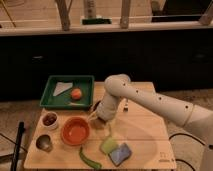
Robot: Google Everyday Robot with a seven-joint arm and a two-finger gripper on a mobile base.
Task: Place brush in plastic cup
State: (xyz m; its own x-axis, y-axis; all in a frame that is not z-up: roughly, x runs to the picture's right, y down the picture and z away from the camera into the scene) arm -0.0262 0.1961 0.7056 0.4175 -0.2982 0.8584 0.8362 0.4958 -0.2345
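arm bent low, gripper [102,116] — pointing down

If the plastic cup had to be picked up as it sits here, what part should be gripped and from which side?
The plastic cup sits near the table's front edge, blue-grey pad touching its right and green vegetable at its left. Probably grip its rim from above. The gripper hangs behind it, beside the orange bowl.
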